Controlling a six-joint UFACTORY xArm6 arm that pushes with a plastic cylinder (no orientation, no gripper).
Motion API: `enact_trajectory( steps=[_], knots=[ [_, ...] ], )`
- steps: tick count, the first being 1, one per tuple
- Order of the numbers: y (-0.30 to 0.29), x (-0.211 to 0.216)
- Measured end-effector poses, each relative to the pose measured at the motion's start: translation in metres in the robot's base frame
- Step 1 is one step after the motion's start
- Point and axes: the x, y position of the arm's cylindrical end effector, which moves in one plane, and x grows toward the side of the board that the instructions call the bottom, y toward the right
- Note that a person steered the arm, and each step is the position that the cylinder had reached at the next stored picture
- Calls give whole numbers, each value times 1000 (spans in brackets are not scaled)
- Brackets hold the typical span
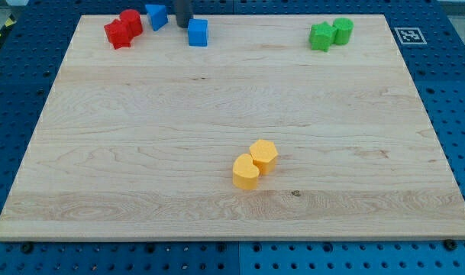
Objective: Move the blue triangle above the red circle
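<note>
Step in hand: you were mid-push, I'd judge, your tip (182,24) sitting at the far edge of the pale wooden board (232,221), between the two blue pieces.
Tool state: a bare dark rod with nothing to clench or release; it grasped nothing, and whether it was touching a block I cannot tell.
Task's thing: the blue triangle block (156,16) lay just left of your tip, far left on the board, just right of the red circle block (131,21).
Neighbours: a red star-like block (118,33) touched the circle's near-left side; a blue cube block (198,33) sat just right of your tip.
Next move: it looked to call for nudging the triangle leftward and farther, round the circle's far side, with little board left there.
Elsewhere: two green blocks (330,33) far right; two yellow blocks (254,163) near centre.
Writing: none readable; only a black-and-white square marker (408,36) off the far right corner.
</note>
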Motion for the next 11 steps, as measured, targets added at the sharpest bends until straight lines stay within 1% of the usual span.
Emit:
enact_trajectory(
  steps=[1,6,7,8,9,10,11],
  knots=[
    [-2,-16],
    [-78,-17],
    [-79,-17],
    [-54,-17],
    [9,-16],
    [46,-7],
    [47,17]
  ],
)
